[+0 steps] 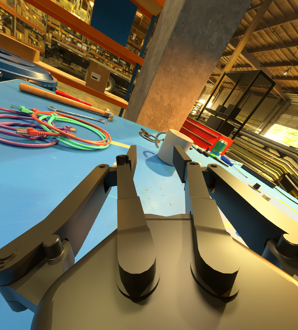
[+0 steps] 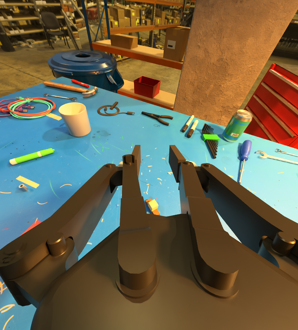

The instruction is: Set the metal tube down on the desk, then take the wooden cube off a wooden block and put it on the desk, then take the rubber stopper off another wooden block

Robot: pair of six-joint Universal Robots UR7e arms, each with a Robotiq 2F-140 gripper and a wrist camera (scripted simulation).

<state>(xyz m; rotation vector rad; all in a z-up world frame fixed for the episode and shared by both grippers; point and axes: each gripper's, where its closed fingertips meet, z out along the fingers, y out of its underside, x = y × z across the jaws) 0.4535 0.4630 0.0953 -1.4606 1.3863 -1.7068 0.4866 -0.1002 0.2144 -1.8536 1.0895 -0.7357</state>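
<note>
As seen from the right wrist: right end effector (image 2: pixel 154 151) spread wide, nothing between its fingers, poised above the blue worktop (image 2: pixel 91 169) on the near side of the white mug (image 2: pixel 75 119). Metal tube (image 2: pixel 23 187) lying on the worktop, well nearer the camera than the mug and somewhat to its left, just beside a strip of yellow tape (image 2: pixel 27 181). Wooden cube (image 2: pixel 153 205) seated on a wooden block (image 2: pixel 156 212), nearer than the mug and to its right, glimpsed low in the gap between the fingers and partly hidden by one of them. Green highlighter (image 2: pixel 32 156) between the mug and the tube. Coiled cables (image 2: pixel 23 107) just left of the mug; hammer (image 2: pixel 69 88) beyond it; drink can (image 2: pixel 237 125) and hex keys (image 2: pixel 209 139) far to its right.

As seen from the left wrist: left end effector (image 1: pixel 155 151) likewise spread and empty, low over the worktop (image 1: pixel 37 178), pointed roughly at the mug (image 1: pixel 173 146). Cables (image 1: pixel 46 128) left of the mug. Rubber stopper not identifiable with certainty from either wrist.
</note>
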